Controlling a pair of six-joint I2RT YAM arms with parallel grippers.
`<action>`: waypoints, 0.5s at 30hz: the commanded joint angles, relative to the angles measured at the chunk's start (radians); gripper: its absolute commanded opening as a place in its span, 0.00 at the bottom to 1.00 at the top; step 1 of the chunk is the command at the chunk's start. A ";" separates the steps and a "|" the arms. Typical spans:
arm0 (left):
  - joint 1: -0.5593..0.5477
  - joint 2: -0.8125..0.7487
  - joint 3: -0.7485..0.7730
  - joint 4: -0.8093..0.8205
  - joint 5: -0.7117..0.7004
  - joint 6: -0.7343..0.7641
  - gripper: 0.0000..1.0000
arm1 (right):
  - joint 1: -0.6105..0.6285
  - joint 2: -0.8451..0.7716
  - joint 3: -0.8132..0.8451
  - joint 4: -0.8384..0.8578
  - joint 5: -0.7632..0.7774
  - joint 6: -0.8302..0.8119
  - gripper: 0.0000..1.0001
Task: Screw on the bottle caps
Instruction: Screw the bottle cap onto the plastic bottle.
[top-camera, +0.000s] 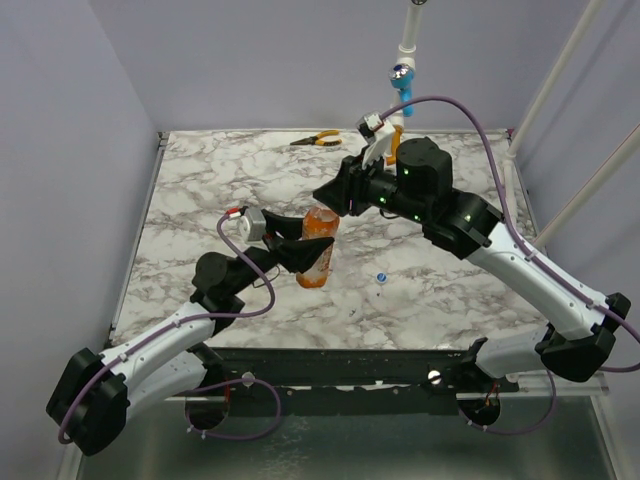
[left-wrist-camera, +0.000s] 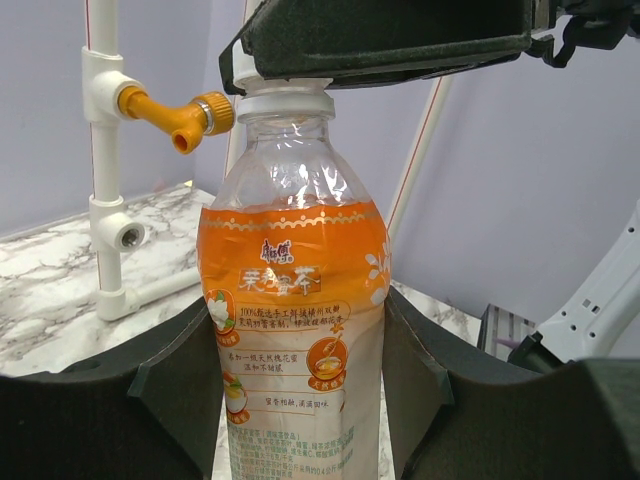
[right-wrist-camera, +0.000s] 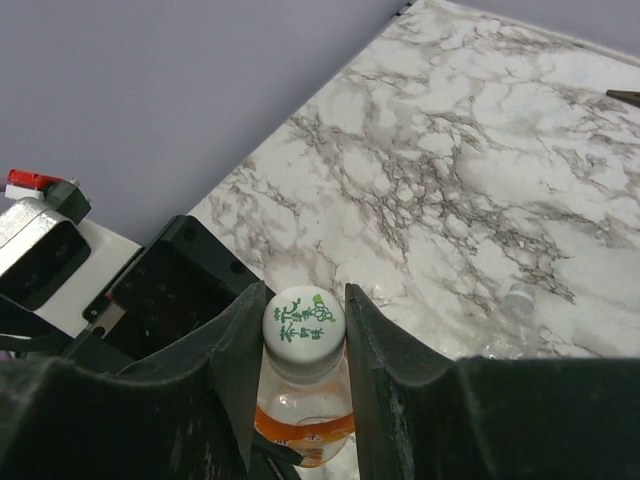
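Observation:
The bottle (top-camera: 318, 255), clear with an orange label, is held above the table, tilted, by my left gripper (top-camera: 297, 255). In the left wrist view the gripper (left-wrist-camera: 300, 345) is shut on the bottle (left-wrist-camera: 295, 300) at its label. My right gripper (top-camera: 335, 198) is at the bottle's neck. In the right wrist view its fingers (right-wrist-camera: 305, 315) close on the whitish cap (right-wrist-camera: 303, 322), which sits on the bottle's mouth (right-wrist-camera: 305, 405). The cap's lower rim shows in the left wrist view (left-wrist-camera: 285, 100). The tiny blue cap (top-camera: 382, 278) lies on the table to the right of the bottle.
Orange-handled pliers (top-camera: 315, 139) lie at the table's far edge. A white pipe stand with a blue valve handle (top-camera: 402, 80) and an orange valve handle (left-wrist-camera: 175, 115) stands at the back right. The marble tabletop (top-camera: 200, 190) has walls on the left and at the back.

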 joint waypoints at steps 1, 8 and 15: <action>0.006 -0.032 -0.009 0.019 0.035 -0.010 0.25 | -0.006 -0.019 -0.022 0.015 -0.029 0.027 0.37; 0.006 -0.061 -0.009 0.019 0.057 -0.021 0.25 | -0.096 -0.029 -0.039 0.048 -0.221 0.075 0.35; 0.006 -0.077 -0.010 0.010 0.106 -0.046 0.25 | -0.209 -0.046 -0.064 0.087 -0.451 0.105 0.35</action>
